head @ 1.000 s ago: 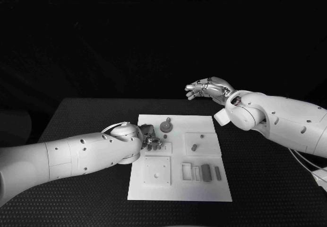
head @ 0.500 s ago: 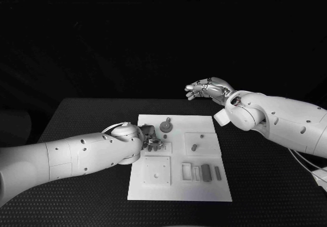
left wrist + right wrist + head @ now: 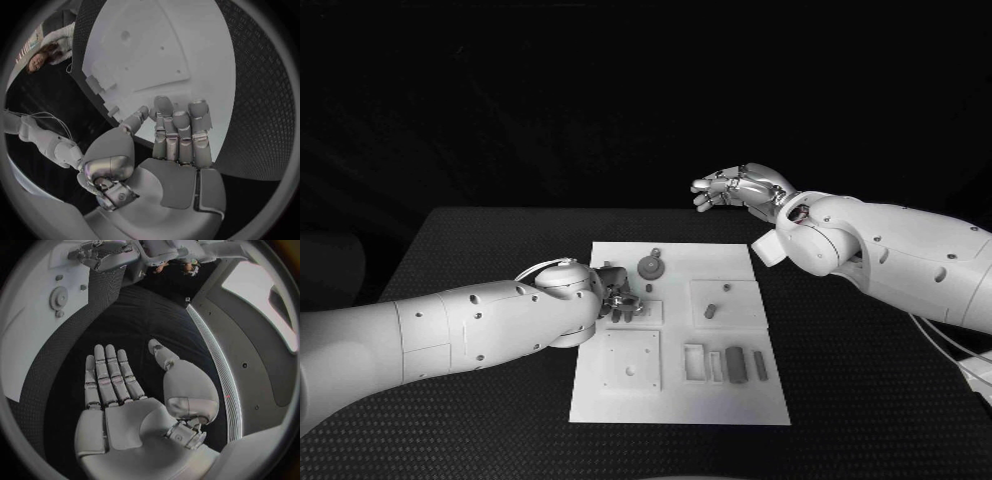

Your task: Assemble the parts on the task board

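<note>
Parts point(image 3: 736, 363) lying on task board point(image 3: 678, 405): small, rigid, likely light; pinching by sides advisable. Left hand point(image 3: 620, 298) hovering empty w/ fingers apart; right hand point(image 3: 740, 187) idling empty, fingers spread.

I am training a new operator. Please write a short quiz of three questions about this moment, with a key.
1. True or false: the right hand holds a part.
2. Which hand is over the task board? A) left hand B) right hand C) both
3. Fill in: the round toothed part lies near the board's ____ edge, seen from the robot.

Key: 1. False, it is raised beyond the table with nothing in it. 2. A. 3. Far.
</note>
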Available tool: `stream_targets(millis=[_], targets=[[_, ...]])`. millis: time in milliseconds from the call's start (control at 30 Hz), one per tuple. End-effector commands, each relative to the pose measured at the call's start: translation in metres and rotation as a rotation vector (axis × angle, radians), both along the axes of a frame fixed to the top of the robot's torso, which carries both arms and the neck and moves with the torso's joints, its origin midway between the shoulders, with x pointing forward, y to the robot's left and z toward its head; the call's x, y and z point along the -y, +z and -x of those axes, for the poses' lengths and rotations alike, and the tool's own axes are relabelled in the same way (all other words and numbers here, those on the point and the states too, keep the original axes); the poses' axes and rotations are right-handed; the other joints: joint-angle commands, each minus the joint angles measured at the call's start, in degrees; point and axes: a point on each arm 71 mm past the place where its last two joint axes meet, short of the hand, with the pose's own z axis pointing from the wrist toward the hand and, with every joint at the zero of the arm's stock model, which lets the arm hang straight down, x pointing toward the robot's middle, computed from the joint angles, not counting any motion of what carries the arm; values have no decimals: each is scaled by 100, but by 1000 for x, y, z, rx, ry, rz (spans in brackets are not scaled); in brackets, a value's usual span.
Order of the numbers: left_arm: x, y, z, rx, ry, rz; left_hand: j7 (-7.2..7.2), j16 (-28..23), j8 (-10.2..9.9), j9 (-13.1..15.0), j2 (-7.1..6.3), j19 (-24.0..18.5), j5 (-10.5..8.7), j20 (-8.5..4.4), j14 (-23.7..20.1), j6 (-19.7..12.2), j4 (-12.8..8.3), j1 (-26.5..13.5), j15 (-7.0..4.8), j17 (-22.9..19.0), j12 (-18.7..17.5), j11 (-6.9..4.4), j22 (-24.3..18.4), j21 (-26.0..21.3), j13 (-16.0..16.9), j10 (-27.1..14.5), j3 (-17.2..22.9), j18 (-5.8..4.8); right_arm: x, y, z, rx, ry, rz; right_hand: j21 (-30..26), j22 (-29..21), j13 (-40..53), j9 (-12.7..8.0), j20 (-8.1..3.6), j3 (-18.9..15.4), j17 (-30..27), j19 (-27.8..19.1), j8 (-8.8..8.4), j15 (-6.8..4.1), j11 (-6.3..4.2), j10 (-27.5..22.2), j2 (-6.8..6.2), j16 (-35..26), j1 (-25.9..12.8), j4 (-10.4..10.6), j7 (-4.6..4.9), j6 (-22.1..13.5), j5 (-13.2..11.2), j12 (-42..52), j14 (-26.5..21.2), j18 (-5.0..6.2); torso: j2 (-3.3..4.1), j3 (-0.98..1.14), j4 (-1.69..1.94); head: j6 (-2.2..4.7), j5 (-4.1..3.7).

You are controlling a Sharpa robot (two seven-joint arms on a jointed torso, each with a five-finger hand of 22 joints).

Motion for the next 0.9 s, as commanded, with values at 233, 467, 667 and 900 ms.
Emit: stream_targets(millis=[233, 467, 667, 900], targets=[[2, 0, 1, -4, -21, 1, -5, 29, -19, 8, -47, 34, -50, -56, -4, 34, 25, 0, -33, -10, 28, -26, 105, -25, -3, 17, -39, 222, -1, 0, 1, 0, 17, -6, -24, 12, -9, -11, 6, 5, 13, -11, 37, 33, -12, 42, -27, -28, 22, 37, 180, -40, -11, -19, 20, -83, 0, -5, 7, -5, 0], [1, 0, 1, -2, -20, 7, -2, 42, -26, 17, -485, 24, -306, -61, -23, 25, 202, -219, -32, -22, 28, -24, 98, -39, -5, 4, -186, 225, -1, -1, 1, -2, 18, -6, -28, 15, -12, -14, 6, 4, 17, -11, 38, 34, -12, 43, -30, -32, 25, 36, 180, -41, -11, -19, 19, -83, 0, -5, 5, 0, -1], [-2, 1, 0, 0, -13, 17, 3, 56, -25, 43, -622, 5, -305, -61, -49, -6, 239, -337, -30, -23, 29, -20, 103, -45, 2, -14, -346, 234, -1, -1, 1, -2, 18, -6, -32, 17, -15, -18, 5, 3, 20, -13, 39, 34, -12, 43, -32, -37, 29, 35, 181, -43, -11, -19, 18, -83, 0, -1, 3, -1, 0], [-4, 1, 1, 0, -6, 29, 2, 59, -26, 59, -685, -14, -305, -64, -65, -24, 199, -414, -33, -28, 28, -22, 100, -56, 7, -27, -490, 245, -1, -1, 1, -2, 18, -6, -37, 19, -19, -22, 6, 1, 24, -17, 40, 35, -12, 43, -35, -41, 34, 33, 181, -45, -11, -19, 17, -84, 0, -1, 1, -1, -2]])
